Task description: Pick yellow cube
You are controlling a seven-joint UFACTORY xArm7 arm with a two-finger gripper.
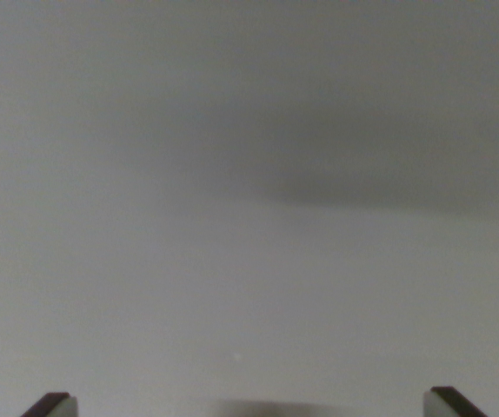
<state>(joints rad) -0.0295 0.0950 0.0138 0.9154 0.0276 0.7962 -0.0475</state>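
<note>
So all that shows of the gripper [249, 407] is two dark fingertips [51, 405] poking up at the very bottom edge, one in the lower left corner and one in the lower right. They sit wide apart with nothing between them, so the fingers are spread and holding nothing.

Moving out from there, it's just a plain pale grey tabletop [145, 287] filling the whole frame. A soft dark shadow [380, 187] smears across the right side, a bit above centre, and there's another faint dark patch at the bottom middle, between the tips. Everything's pretty blurry.

The yellow cube isn't anywhere in this view. No yellow at all, so there's no telling where it sits from here.

Going by that, the arm looks to be in the searching/approach stage; nothing has been grabbed. The next move probably calls for shifting the camera until the cube turns up, then lining the spread fingers over it before coming down.

Pose-wise, the wrist seems to point down at the table at a bit of a slant, though that's a guess.
</note>
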